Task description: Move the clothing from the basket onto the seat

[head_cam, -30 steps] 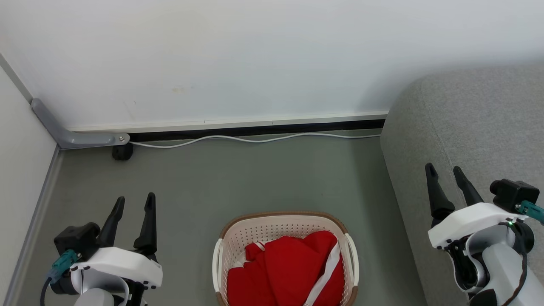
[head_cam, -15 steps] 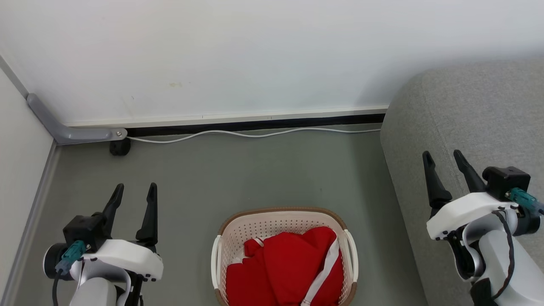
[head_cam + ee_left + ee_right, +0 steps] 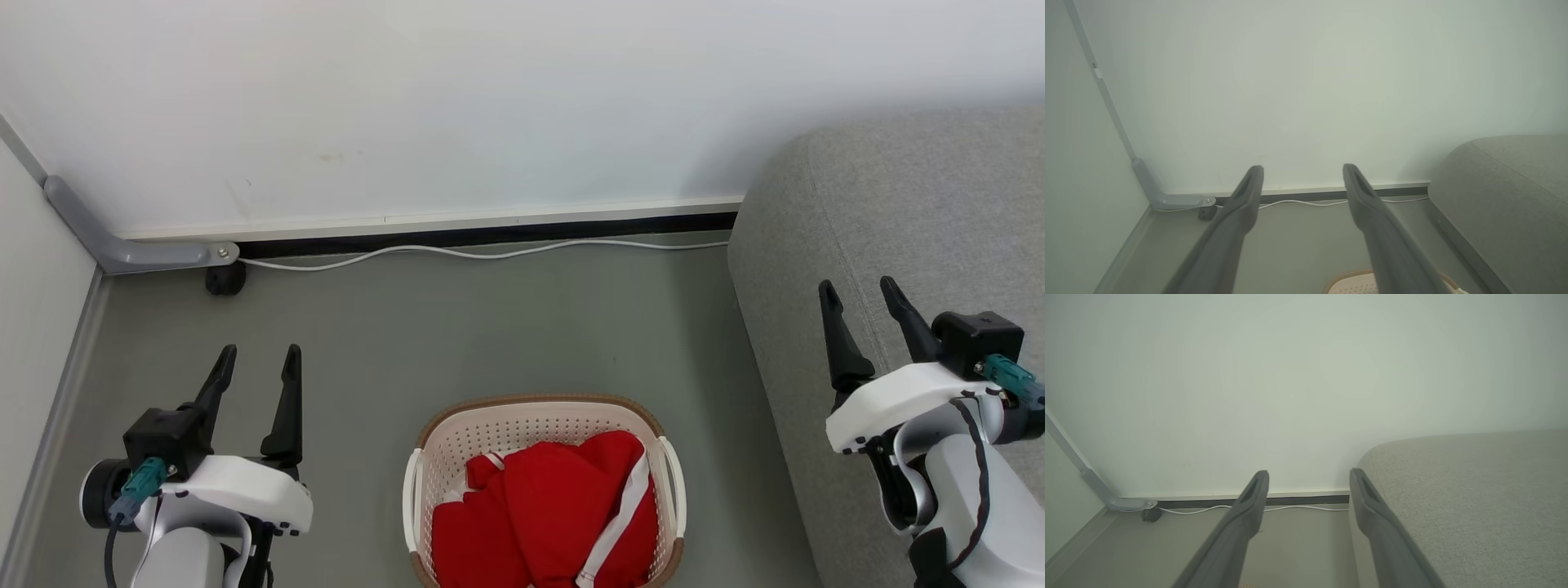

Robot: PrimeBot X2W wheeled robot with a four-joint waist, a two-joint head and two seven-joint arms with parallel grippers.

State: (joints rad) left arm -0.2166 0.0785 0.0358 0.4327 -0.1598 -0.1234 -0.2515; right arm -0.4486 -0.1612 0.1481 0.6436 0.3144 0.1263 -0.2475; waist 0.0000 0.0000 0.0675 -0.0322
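Jaws on both arms are hanging spread and empty while the clothing is lying heaped in the basket on the floor beside the seat, so a pinch snagging the perforated wall is probably risking lifting the basket too.

Soft matt red cloth clothing, smooth perforated cream plastic basket, grey woven-fabric sofa, coarse and matt, smooth matt grey floor, smooth matt white wall, smooth grey corner bracket, faintly shiny
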